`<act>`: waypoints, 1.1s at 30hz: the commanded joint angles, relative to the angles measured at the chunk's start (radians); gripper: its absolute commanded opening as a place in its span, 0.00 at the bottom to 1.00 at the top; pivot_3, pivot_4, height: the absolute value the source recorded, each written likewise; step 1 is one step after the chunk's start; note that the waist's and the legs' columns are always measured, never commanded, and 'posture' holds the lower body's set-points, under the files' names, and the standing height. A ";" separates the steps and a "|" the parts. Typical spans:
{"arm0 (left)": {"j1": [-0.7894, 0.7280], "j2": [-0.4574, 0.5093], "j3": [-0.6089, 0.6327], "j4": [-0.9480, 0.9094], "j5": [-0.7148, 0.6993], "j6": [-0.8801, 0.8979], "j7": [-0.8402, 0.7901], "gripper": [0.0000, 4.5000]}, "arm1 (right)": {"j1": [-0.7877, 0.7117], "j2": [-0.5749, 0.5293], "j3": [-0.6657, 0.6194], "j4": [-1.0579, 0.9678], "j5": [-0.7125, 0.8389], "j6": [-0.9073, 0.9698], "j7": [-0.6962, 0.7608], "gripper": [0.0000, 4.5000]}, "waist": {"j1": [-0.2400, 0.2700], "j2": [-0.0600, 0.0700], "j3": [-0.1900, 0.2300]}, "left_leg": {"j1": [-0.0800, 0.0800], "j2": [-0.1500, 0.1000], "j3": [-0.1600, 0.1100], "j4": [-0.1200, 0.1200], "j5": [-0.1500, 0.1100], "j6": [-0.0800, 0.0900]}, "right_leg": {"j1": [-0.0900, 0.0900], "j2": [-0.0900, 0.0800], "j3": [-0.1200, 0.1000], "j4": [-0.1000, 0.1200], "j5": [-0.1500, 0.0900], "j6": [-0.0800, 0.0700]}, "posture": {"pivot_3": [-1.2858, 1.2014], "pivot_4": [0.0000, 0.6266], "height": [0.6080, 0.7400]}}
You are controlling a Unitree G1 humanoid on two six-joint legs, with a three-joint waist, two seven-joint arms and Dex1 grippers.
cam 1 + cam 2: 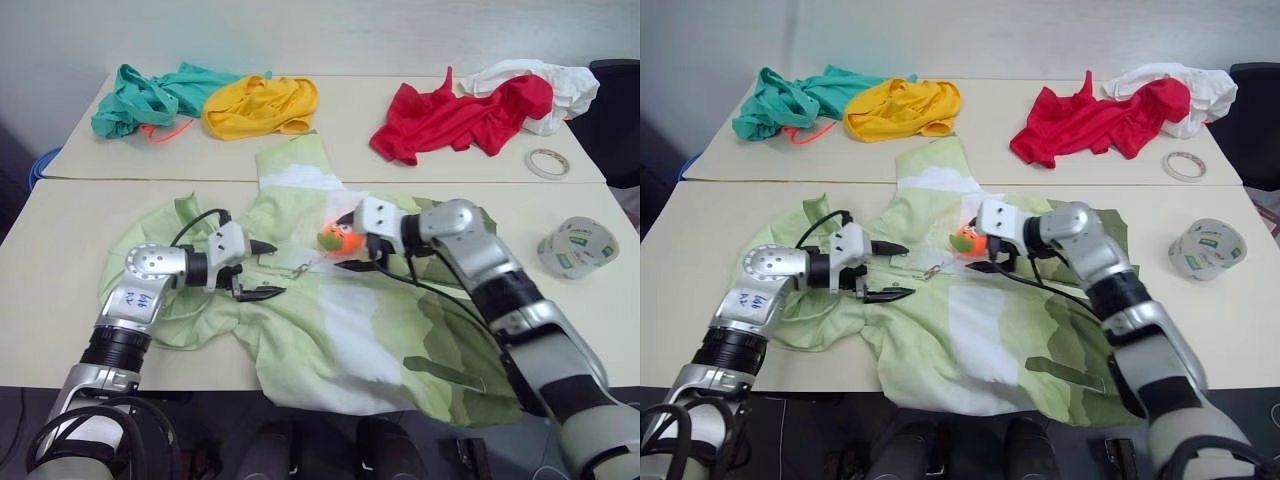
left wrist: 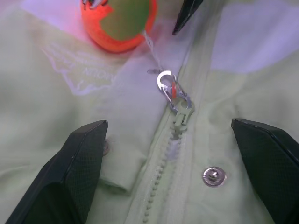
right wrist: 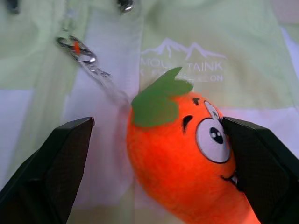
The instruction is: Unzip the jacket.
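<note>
Lying spread across the near table (image 1: 60,215), the jacket (image 1: 340,330) is soft, thin fabric that will likely bunch and slide when the zipper is tugged, so one side needs pinning while the other pulls. The best hold looks to be the small metal zipper pull (image 2: 174,95), or the orange charm (image 3: 187,158) tied to it by a thin cord; the charm is plump and easy to pinch, the pull tiny and probably slippery. The left gripper (image 1: 262,270) stands open just at 9 o'clock of the pull, its fingers straddling the zipper line with a snap (image 2: 214,175) between them. The right gripper (image 3: 159,163) is open too, fingers either side of the charm at 3 o'clock of the pull, not visibly clamped on it yet.
</note>
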 commanded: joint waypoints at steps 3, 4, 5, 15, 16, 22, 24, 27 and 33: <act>-0.012 -0.001 0.006 0.060 0.052 0.013 0.068 1.00 | -0.054 0.011 -0.022 0.113 -0.056 -0.012 -0.012 0.63 | 0.000 0.000 0.000 | 0.001 0.000 -0.001 0.001 0.000 0.000 | 0.002 0.000 -0.001 0.000 0.000 0.000 | 0.52 0.24 1.00; -0.002 0.001 0.006 0.055 0.051 0.025 0.069 1.00 | -0.050 -0.004 -0.028 0.108 -0.061 -0.014 -0.011 0.54 | 0.000 0.000 0.000 | 0.001 0.000 -0.002 0.001 0.000 0.000 | 0.003 0.000 -0.001 0.000 0.000 0.000 | 0.52 0.24 1.00; 0.007 0.004 0.005 0.050 0.050 0.029 0.068 1.00 | -0.044 -0.019 -0.030 0.104 -0.068 -0.019 -0.008 0.48 | 0.000 0.000 0.000 | 0.002 0.000 -0.002 0.001 0.000 0.000 | 0.003 0.000 -0.001 0.000 0.000 0.000 | 0.52 0.24 1.00; 0.146 0.022 0.050 0.063 0.049 0.131 0.156 1.00 | 0.246 -0.475 -0.230 -0.246 0.040 0.026 0.172 0.04 | 0.016 0.001 -0.001 | 0.005 -0.001 -0.004 0.001 0.000 -0.001 | 0.008 -0.002 -0.003 0.000 0.000 0.000 | 0.52 0.24 1.00; 0.152 0.024 0.050 0.065 0.052 0.132 0.163 1.00 | 0.271 -0.507 -0.245 -0.278 0.047 0.044 0.178 0.04 | 0.013 0.001 -0.002 | 0.005 -0.001 -0.003 0.001 0.000 -0.001 | 0.008 -0.002 -0.003 -0.001 0.000 0.000 | 0.52 0.24 1.00; 0.187 0.017 0.061 0.118 0.067 0.153 0.217 1.00 | 0.465 -0.778 -0.422 -0.265 0.073 -0.061 0.192 0.04 | 0.006 0.011 -0.008 | 0.038 0.002 0.006 -0.017 0.000 -0.003 | 0.031 -0.004 -0.002 -0.010 0.000 0.000 | 0.52 0.24 1.00; 0.186 0.015 0.060 0.135 0.070 0.157 0.233 1.00 | 0.529 -0.847 -0.463 -0.207 0.052 -0.085 0.156 0.04 | 0.008 0.013 -0.009 | 0.045 0.006 0.006 -0.019 -0.002 -0.008 | 0.036 -0.005 -0.002 -0.010 -0.002 -0.003 | 0.52 0.24 1.00; 0.164 0.012 0.068 0.194 0.092 0.125 0.298 1.00 | 0.584 -0.899 -0.499 -0.137 0.020 -0.069 0.065 0.04 | 0.007 0.018 -0.012 | 0.051 0.010 0.006 -0.019 -0.007 -0.017 | 0.040 -0.003 -0.002 -0.010 -0.003 -0.006 | 0.52 0.24 1.00; 0.116 0.009 0.076 0.282 0.063 -0.008 0.280 1.00 | 0.621 -0.851 -0.552 -0.115 0.055 -0.051 -0.037 0.04 | 0.000 0.026 -0.018 | 0.052 0.011 0.008 -0.020 -0.005 -0.020 | 0.039 -0.002 0.000 -0.007 -0.004 -0.007 | 0.52 0.24 1.00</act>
